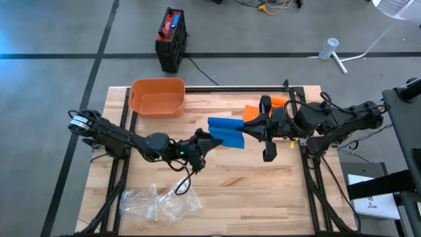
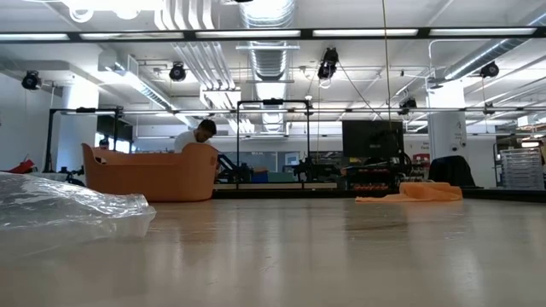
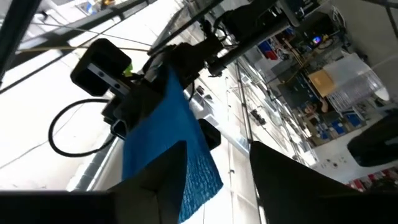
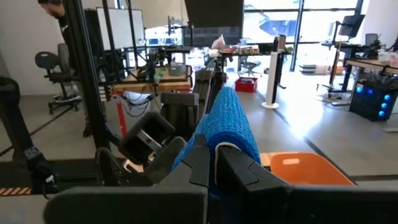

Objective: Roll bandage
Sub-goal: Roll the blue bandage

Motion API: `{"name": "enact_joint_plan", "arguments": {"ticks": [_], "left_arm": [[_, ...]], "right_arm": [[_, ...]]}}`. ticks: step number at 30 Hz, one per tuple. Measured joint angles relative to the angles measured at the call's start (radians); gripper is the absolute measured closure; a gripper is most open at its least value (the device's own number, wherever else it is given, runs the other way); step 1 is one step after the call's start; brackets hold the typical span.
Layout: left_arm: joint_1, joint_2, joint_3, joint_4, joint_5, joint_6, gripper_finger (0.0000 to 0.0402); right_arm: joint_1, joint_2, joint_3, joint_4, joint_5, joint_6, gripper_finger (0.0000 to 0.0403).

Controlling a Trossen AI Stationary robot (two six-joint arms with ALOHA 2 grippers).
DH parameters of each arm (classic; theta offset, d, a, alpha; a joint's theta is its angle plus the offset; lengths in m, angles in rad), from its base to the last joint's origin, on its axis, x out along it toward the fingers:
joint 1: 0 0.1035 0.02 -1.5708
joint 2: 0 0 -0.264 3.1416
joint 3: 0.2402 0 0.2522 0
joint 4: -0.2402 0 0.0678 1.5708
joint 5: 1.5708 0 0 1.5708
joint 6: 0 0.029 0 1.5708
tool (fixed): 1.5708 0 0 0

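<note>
A single blue bandage (image 1: 226,132) is held in the air above the middle of the wooden table (image 1: 250,191), held by the right gripper alone; it does not show in the low view, so it is judged to be lifted clear of the surface. Its long axis runs roughly across the table, from one gripper toward the other. The right gripper (image 1: 245,129) is clamped on one end of the strip, as seen in the right wrist view, where the blue fabric (image 4: 229,127) passes between the closed-up fingers (image 4: 200,163). The left gripper (image 1: 209,140) meets the opposite end; in the left wrist view the cloth (image 3: 166,140) lies between dark fingers (image 3: 168,180) that stand somewhat apart, so it does not grip the cloth yet. Both grippers are touching or just beside the bandage, neither clearly nearer; the coming move is judged to turn on the strip lying lengthwise between them, so that one end can be wound further toward the other. Count: one blue bandage; one orange cloth (image 1: 258,109) lying on the table behind the right gripper; one orange tub (image 1: 157,97) at the far left of the table; clear plastic bags (image 1: 158,201) at the near edge, apparently two or three, number uncertain. A roll is already formed, with a loose flap hanging from it.
</note>
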Motion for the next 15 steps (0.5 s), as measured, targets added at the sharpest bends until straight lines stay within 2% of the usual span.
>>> {"name": "enact_joint_plan", "arguments": {"ticks": [6, 10, 15], "left_arm": [[0.000, 0.000, 0.000, -0.001, 0.006, -0.003, 0.0256], [0.001, 0.001, 0.000, -0.004, 0.007, -0.027, 0.0285], [0.001, 0.001, 0.000, -0.009, 0.005, -0.225, 0.0356]], "right_arm": [[0.000, 0.000, -0.002, -0.059, 0.054, -0.034, 0.0400], [-0.001, 0.000, -0.002, -0.066, 0.068, -0.045, 0.0400], [-0.001, 0.000, -0.003, -0.075, 0.091, -0.099, 0.0400]]}}
